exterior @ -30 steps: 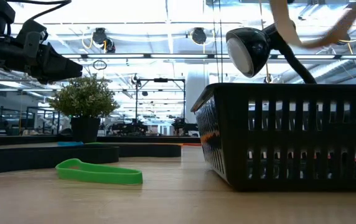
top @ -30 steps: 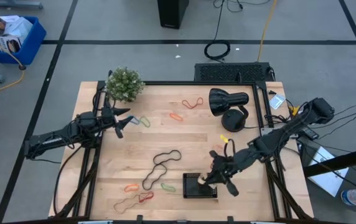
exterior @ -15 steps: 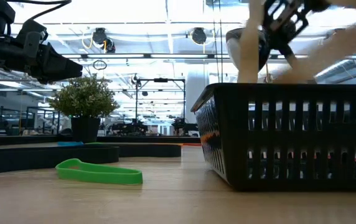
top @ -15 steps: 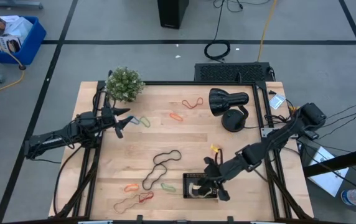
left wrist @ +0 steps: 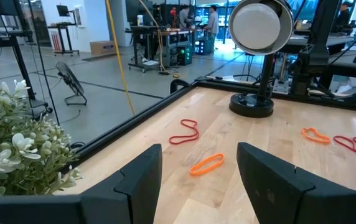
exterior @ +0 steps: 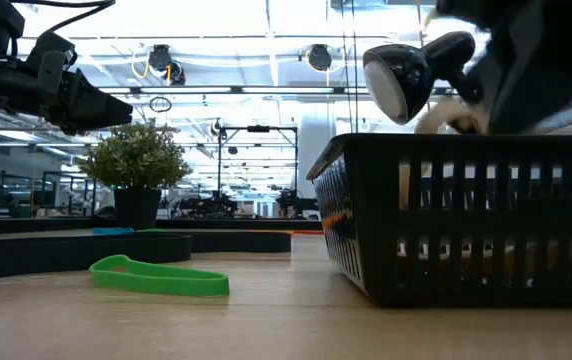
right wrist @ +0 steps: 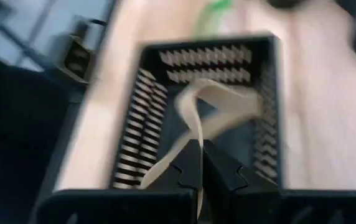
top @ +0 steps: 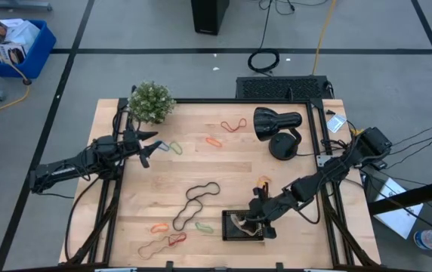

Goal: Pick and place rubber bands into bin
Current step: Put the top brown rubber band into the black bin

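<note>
My right gripper [top: 251, 221] is over the black bin [top: 229, 235] near the table's front edge, slanting down and shut on a tan rubber band [right wrist: 218, 102]. The band's loop reaches into the bin. My left gripper [top: 146, 148] waits open and level at the far left, beside the plant [top: 152, 101]. Loose rubber bands lie flat on the table: a long black loop [top: 195, 202], a green one [top: 203, 227], an orange one [top: 158, 227], a red one [top: 177, 239], and farther back a red one [top: 233, 124] and an orange one [top: 214, 140]. My right gripper pinches the tan band between its two fingertips, on a stretch of the strip [right wrist: 196, 144] at the near end of the loop. The fingers come slanting down from the table's right. The loop extends ahead of the fingers inside the bin walls [right wrist: 206, 57], slack.
A black desk lamp [top: 276, 125] stands at the back right, and a potted plant at the back left corner. In the low view the bin [exterior: 466, 220] fills the right side, with a green band [exterior: 161, 278] on the wood to its left. Cables hang off the right edge.
My right gripper has come down toward the bin and a little toward the table's left, tipping further downward, still shut on the tan band. The band, which hung above the bin, now reaches inside it.
</note>
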